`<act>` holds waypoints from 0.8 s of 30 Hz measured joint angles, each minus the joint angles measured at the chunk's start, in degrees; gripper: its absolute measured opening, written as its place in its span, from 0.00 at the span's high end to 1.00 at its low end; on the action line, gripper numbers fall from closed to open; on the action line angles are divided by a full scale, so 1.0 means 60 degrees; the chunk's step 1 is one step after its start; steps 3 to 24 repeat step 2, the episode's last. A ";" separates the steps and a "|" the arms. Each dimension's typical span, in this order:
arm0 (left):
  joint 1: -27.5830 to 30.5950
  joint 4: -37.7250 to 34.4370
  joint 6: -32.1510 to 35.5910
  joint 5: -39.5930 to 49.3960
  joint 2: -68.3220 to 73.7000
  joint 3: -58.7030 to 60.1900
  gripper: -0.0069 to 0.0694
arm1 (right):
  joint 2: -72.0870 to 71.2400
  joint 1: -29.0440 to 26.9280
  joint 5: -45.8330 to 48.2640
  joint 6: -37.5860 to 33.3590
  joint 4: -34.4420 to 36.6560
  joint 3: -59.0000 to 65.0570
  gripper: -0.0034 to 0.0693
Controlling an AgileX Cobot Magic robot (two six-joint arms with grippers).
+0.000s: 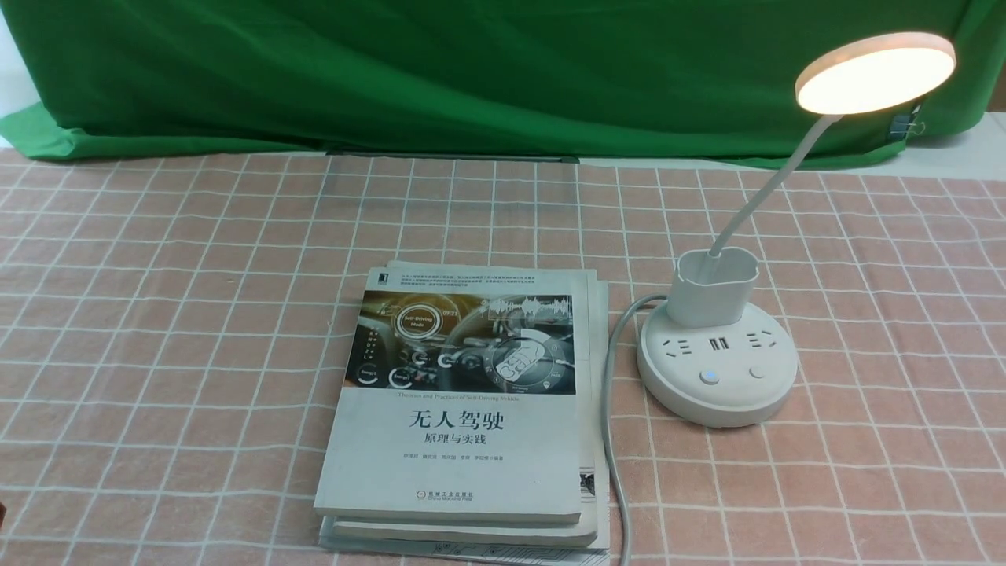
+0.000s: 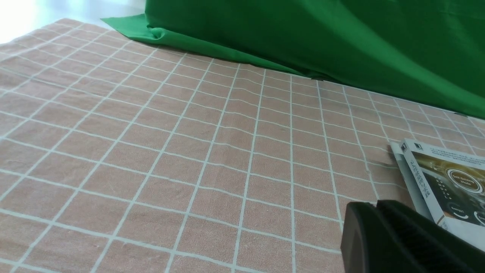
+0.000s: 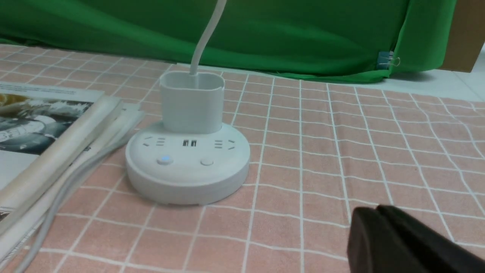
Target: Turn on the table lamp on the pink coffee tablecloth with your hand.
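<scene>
Left gripper (image 2: 379, 227): fingers pressed together, holding nothing, over bare pink coffee tablecloth (image 1: 157, 314); lamp out of its view. Books (image 1: 464, 409): stack of three, centre. One cable (image 1: 609, 393) beside them. One table lamp (image 1: 717, 362) at 3 o'clock of books, head lit, one button of two glowing blue. Right gripper (image 3: 382, 235): fingers pressed together, empty; lamp base at its 10 o'clock, apart.
</scene>
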 joint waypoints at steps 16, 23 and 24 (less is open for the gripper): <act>0.0000 0.0000 0.0000 0.0000 0.0000 0.0000 0.88 | 0.0000 0.0000 0.0000 0.0000 0.0000 0.0000 0.90; 0.0000 0.0000 0.0000 0.0000 0.0000 0.0000 0.88 | 0.0000 0.0000 0.0000 0.0000 0.0000 0.0000 0.90; 0.0000 0.0000 0.0000 0.0000 0.0000 0.0000 0.88 | 0.0000 0.0000 0.0000 0.0000 0.0000 0.0000 0.90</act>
